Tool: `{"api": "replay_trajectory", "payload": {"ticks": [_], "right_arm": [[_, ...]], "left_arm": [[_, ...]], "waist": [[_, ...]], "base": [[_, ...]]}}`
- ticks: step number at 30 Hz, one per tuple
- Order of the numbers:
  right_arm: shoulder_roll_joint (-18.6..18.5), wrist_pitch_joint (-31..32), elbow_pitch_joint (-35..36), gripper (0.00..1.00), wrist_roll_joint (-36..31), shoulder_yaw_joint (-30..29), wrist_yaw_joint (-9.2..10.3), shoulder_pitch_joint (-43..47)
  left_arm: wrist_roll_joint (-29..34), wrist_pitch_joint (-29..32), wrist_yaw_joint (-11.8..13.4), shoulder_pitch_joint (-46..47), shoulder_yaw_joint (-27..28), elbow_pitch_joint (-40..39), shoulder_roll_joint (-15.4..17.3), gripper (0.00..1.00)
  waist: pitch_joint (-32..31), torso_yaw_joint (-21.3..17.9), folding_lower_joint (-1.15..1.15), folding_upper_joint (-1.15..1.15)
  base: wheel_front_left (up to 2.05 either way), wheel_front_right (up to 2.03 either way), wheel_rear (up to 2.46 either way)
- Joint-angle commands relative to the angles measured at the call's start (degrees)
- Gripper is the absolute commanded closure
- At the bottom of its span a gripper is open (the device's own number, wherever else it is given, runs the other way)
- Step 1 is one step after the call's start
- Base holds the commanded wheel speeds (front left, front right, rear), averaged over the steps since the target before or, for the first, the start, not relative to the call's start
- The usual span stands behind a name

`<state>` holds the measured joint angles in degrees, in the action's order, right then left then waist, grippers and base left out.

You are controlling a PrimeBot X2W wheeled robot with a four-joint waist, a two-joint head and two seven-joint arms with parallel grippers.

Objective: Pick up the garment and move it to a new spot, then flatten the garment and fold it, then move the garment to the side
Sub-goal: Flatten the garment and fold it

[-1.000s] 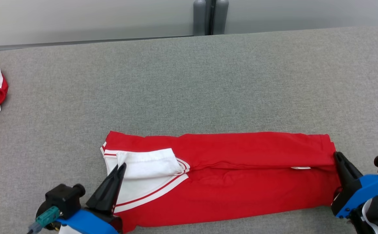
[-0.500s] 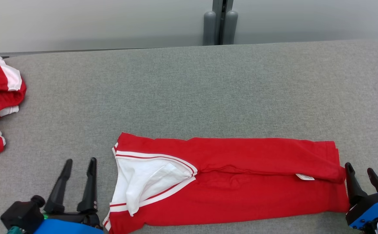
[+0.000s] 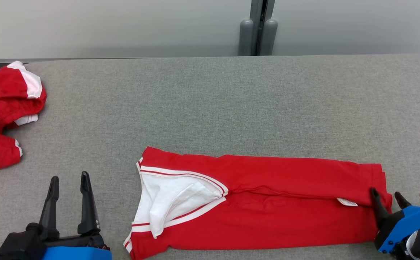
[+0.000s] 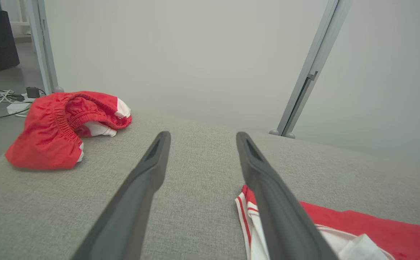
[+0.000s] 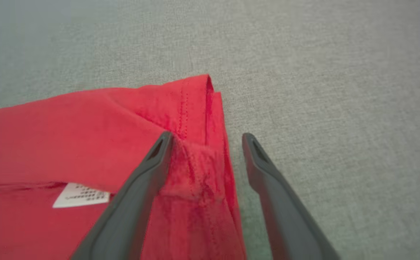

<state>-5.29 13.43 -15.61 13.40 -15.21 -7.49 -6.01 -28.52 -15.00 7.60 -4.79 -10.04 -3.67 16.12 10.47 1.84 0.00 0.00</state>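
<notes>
Head view first: the garment (image 3: 268,202) lies folded into a long red band across the near part of the grey table (image 3: 210,108), running from about seven o'clock over to four o'clock. Its white panel with red stripes (image 3: 170,198) sits at the band's nine o'clock end, and a small white label (image 3: 347,202) shows near the three o'clock end.

Down at seven o'clock, the left gripper (image 3: 69,177) hovers over bare table, fingers spread wide and pointing to twelve, holding nothing, just beside the garment's striped end but apart from it. At four o'clock the right gripper (image 3: 385,193) has its fingers parted too, tips at the hem corner.

Left wrist view: the left gripper (image 4: 203,137) stands wide apart over grey fabric, with the garment's striped edge (image 4: 248,209) just at five o'clock of it. A second red and white piece (image 4: 61,126) lies crumpled at ten o'clock, well apart, near the table edge. In the head view that heap (image 3: 4,115) sits at nine o'clock.

Right wrist view: the right gripper (image 5: 207,136) straddles the hem (image 5: 210,108). One finger (image 5: 141,187) lies over the red cloth, the other (image 5: 275,195) over the table at three o'clock of the edge. The pincer is spread, clamping nothing. Whether the finger touches the cloth, I cannot tell. The label (image 5: 81,195) shows at eight o'clock.
</notes>
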Motion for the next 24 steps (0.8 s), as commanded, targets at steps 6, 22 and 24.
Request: {"api": "replay_trajectory", "payload": {"ticks": [6, 22, 24], "right_arm": [[-1.07, 4.5, -5.65, 0.0, -2.38, 0.7, -0.01, -0.68], [-5.54, 2.63, -6.92, 1.0, -3.51, -1.87, 0.02, -8.07], [-6.18, 2.78, -6.79, 1.0, -3.78, -3.18, 0.02, -8.42]], "left_arm": [[1.93, -0.24, -0.59, -1.63, -0.23, 1.69, -0.7, 0.0], [3.03, 1.46, -1.15, -0.06, -2.3, 2.77, 0.77, 0.0], [2.99, 1.52, -1.19, 0.14, -2.51, 2.74, 0.73, 0.0]], "waist": [[-0.37, 0.93, 0.0, 0.0], [-0.6, -1.83, 0.0, 0.0], [-0.57, -2.01, 0.0, 0.0]], "base": [[0.0, 0.0, 0.0], [0.0, 0.0, 0.0], [0.0, 0.0, 0.0]]}}
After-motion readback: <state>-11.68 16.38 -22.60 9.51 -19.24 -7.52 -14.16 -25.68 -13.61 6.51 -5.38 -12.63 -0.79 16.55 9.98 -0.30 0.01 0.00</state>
